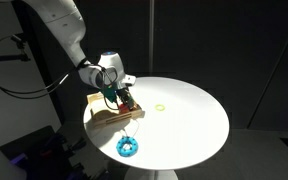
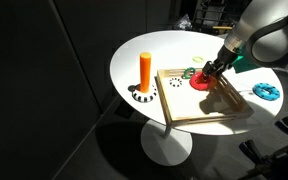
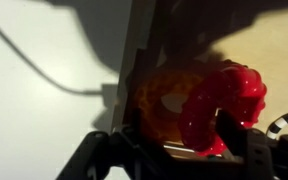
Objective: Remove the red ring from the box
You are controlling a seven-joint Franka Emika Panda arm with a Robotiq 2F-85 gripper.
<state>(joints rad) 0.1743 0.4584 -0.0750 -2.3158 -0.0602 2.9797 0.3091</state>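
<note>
The red ring (image 2: 198, 83) lies in the far part of the box (image 2: 209, 118), a shallow tan wooden tray, close to its wall. My gripper (image 2: 213, 71) is down on the ring. In the wrist view the red ring (image 3: 239, 90) fills the centre, beside the box's wall (image 3: 139, 60). The dark fingers of my gripper (image 3: 174, 145) are on either side of it and are still closing on it. In an exterior view my gripper (image 1: 120, 97) hangs low over the box (image 1: 102, 113).
An orange cylinder (image 2: 146, 70) stands on the round white table (image 2: 134, 55) left of the box. A blue toothed ring (image 1: 127, 147) lies near the table's edge and also shows in an exterior view (image 2: 266, 91). A thin yellow-green ring (image 1: 160, 106) lies mid-table.
</note>
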